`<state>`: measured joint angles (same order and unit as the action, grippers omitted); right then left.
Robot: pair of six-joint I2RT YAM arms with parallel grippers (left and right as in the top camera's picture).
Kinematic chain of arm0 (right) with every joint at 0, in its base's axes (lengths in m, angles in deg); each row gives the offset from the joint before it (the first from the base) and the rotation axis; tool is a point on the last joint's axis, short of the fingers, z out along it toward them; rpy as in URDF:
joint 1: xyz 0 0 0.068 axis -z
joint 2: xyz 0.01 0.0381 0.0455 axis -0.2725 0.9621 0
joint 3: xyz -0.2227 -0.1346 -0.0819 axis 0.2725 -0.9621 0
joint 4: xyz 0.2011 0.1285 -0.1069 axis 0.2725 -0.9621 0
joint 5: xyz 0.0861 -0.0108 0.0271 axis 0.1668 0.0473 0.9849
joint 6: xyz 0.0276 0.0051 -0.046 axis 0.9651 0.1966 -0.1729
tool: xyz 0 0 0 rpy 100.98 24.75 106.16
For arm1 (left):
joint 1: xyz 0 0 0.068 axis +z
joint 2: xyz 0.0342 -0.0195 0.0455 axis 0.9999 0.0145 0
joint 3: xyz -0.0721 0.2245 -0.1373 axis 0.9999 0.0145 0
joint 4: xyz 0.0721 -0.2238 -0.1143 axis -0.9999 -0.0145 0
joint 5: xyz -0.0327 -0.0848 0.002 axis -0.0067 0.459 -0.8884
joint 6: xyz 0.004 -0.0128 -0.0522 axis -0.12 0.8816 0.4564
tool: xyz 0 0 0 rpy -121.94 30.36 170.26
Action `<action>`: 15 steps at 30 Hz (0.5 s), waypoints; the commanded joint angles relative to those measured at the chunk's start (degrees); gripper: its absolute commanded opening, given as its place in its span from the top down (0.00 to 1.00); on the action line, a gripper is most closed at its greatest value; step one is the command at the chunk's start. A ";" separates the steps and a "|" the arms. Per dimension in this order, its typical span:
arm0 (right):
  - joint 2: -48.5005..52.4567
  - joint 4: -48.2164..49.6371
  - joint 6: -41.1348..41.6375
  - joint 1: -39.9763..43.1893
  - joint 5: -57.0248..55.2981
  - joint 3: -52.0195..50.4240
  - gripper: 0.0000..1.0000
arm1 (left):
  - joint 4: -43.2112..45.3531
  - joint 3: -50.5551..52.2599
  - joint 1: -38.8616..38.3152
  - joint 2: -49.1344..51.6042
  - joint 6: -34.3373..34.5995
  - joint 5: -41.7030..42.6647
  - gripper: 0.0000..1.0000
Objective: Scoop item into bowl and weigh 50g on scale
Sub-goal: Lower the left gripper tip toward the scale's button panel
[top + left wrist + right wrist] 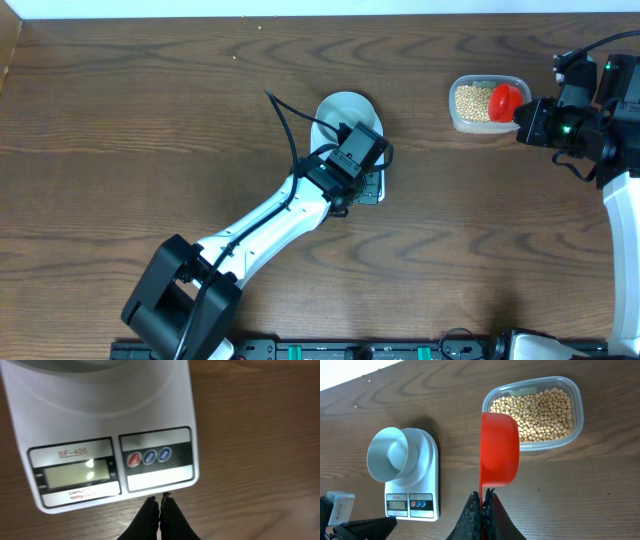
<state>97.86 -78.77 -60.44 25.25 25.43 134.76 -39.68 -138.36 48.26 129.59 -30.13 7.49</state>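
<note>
Hardly begun, I judge: the bowl (390,455) sits empty on the scale (427,485), and the beans (545,410) lie in the tub (576,420). Scooping and weighing remain.

The right gripper (482,497) is clamped on the red scoop (499,450) by its handle, cup at the tub's rim. The left gripper (160,502) is closed and empty, just before the scale's buttons (150,456).

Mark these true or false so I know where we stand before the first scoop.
1. The bowl stands on the scale. True.
2. The bowl has beans in it. False: it is empty.
3. The right pincer is shut on the red scoop, gripping its handle. True.
4. The left pincer is open around the bowl. False: it is shut on nothing, at the scale's front edge by the buttons.
5. The beans lie in the clear tub. True.
</note>
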 commanded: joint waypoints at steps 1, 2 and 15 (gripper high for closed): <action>0.15 -0.24 -1.01 0.04 0.09 1.09 0.99 | 0.35 0.59 -0.04 1.14 -1.55 -3.02 0.93; 0.15 -0.26 -1.01 0.07 0.09 1.09 0.99 | 0.55 0.59 -0.04 1.33 -1.66 -3.17 0.93; 0.15 -0.28 -2.49 0.07 -0.74 1.09 0.99 | 2.43 0.59 -0.04 4.74 -1.81 -3.37 0.93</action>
<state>97.86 -78.93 -61.71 25.25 25.14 134.76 -37.43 -138.05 48.26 133.46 -31.37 5.75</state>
